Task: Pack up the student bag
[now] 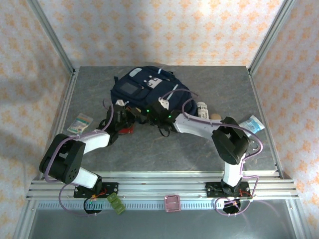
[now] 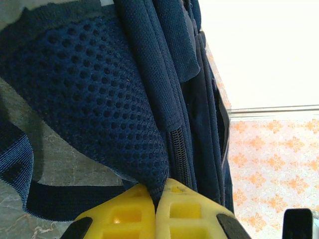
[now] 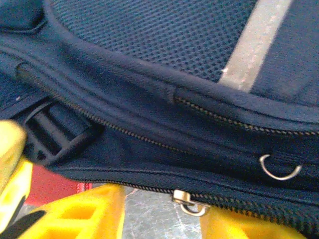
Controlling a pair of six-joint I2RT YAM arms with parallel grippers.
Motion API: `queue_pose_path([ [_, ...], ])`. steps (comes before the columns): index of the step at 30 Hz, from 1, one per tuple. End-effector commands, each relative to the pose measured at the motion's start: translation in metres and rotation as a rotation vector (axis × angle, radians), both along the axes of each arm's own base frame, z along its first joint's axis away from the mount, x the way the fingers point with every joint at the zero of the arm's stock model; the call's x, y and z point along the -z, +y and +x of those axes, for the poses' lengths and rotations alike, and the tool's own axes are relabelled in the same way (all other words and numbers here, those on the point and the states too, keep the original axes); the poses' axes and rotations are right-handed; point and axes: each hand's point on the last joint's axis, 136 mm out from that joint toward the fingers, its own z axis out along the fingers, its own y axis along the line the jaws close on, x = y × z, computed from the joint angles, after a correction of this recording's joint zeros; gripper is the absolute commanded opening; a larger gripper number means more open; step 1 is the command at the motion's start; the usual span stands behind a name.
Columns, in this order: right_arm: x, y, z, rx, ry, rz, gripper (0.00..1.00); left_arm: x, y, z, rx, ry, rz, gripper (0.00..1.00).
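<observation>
The student bag (image 1: 147, 88), navy with grey patches, lies at the back middle of the table. My left gripper (image 1: 121, 112) is at its near left edge. In the left wrist view the yellow fingers (image 2: 124, 214) are shut on the rim of the bag's dark mesh padding (image 2: 89, 99), beside a zip. My right gripper (image 1: 159, 113) is at the bag's near edge. Its yellow fingers (image 3: 79, 214) stand apart under a zip line (image 3: 124, 185). The metal zip slider (image 3: 188, 201) hangs between them, close to the right finger, with bare table showing in the gap.
A small packet (image 1: 80, 123) lies left of the bag. A white bottle (image 1: 202, 109), a tan item (image 1: 215, 117) and a blue-white pouch (image 1: 251, 123) lie to its right. A red object (image 1: 127, 131) sits by the left gripper. Metal frame posts border the table.
</observation>
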Motion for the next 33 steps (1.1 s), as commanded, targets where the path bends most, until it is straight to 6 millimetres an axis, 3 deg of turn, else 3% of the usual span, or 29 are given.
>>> queue_pose_path([
  [1, 0.0, -0.028, 0.013, 0.119, -0.053, -0.13, 0.26, -0.038, -0.012, 0.004, 0.031, -0.119, -0.055, 0.0],
  [4, -0.001, -0.036, 0.013, 0.136, -0.067, -0.151, 0.08, -0.039, -0.012, 0.005, 0.034, -0.124, -0.055, 0.0],
  [7, -0.004, -0.038, 0.01, 0.132, -0.069, -0.143, 0.01, -0.036, -0.012, 0.007, 0.034, -0.119, -0.05, 0.0],
  [16, -0.007, -0.053, -0.014, 0.099, -0.055, -0.094, 0.0, -0.034, -0.002, 0.009, 0.013, -0.12, -0.027, 0.0],
  [21, -0.008, -0.064, -0.024, 0.054, -0.043, -0.107, 0.0, -0.026, 0.017, 0.012, -0.026, -0.111, 0.08, 0.0],
  [28, 0.009, -0.13, -0.024, 0.141, 0.006, -0.189, 0.0, -0.017, 0.051, 0.023, -0.081, -0.088, 0.198, 0.0],
  [33, 0.005, -0.167, -0.022, 0.196, -0.013, -0.22, 0.0, -0.018, 0.074, 0.029, -0.12, -0.086, 0.268, 0.0],
])
